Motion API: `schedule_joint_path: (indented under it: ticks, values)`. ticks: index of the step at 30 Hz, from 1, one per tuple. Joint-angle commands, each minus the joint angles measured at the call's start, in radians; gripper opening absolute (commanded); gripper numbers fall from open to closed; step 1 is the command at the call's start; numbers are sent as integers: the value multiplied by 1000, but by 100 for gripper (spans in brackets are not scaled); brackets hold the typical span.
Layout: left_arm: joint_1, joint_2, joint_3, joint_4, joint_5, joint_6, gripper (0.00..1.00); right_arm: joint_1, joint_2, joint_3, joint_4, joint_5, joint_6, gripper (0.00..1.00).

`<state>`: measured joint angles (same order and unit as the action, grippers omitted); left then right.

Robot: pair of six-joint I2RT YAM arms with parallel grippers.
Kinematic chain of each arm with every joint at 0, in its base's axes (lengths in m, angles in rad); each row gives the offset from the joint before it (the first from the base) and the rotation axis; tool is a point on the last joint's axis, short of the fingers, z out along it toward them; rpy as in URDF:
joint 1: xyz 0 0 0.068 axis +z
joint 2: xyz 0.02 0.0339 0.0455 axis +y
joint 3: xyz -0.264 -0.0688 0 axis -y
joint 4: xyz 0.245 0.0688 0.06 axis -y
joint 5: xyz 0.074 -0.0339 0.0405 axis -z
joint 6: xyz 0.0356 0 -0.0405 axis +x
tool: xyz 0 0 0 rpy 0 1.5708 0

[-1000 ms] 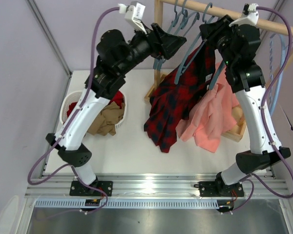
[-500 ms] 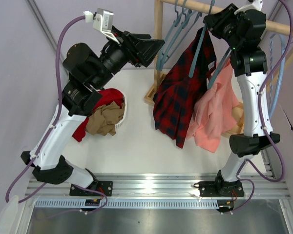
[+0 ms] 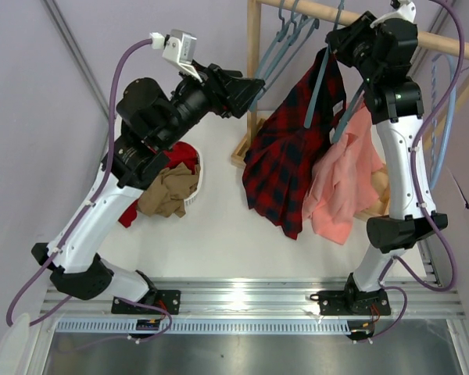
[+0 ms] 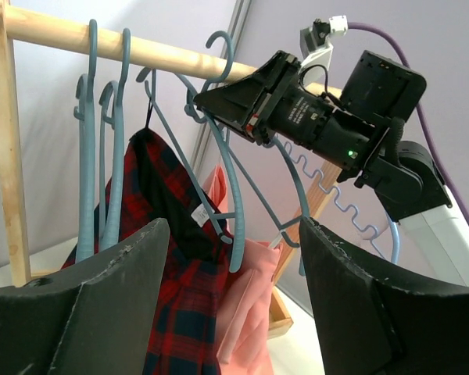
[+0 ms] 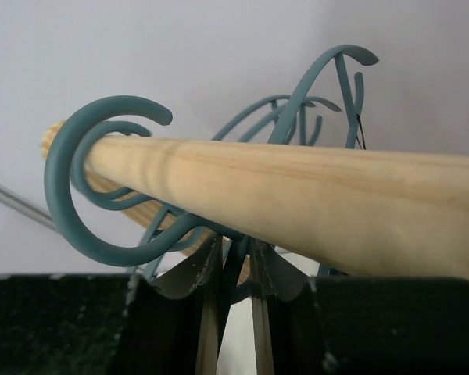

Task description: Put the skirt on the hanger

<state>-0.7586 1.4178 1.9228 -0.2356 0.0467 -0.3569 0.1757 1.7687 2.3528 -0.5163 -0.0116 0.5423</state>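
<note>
The red-and-black plaid skirt hangs from a slate-blue hanger below the wooden rail. Its white label shows in the left wrist view. My right gripper is shut on the hanger's neck, just under the rail. In the left wrist view the hanger's hook curls over the rail beside the right gripper. My left gripper is open and empty, left of the skirt and apart from it.
Several spare slate-blue hangers hang at the rail's left end. A salmon-pink garment hangs right of the skirt. A paler blue hanger is far right. A white basket holds tan and red clothes. The rack's upright post stands close to my left gripper.
My right gripper has shifted the hanger and skirt slightly at the rail. My left arm drew back to the left, then came slightly right toward the rack.
</note>
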Motion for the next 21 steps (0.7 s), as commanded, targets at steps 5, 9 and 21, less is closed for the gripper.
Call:
schedule_joint_path:
  ticks: [5, 9, 21]
  values:
    - [13, -59, -42, 56, -13, 9, 73, 1, -71, -32, 53, 153, -67, 0]
    - [16, -63, -51, 53, -15, 3, 73, -1, -57, -10, 26, 176, -71, 0]
    - [24, -85, -113, 93, -8, 2, 73, 1, -6, 80, -24, 245, -130, 1]
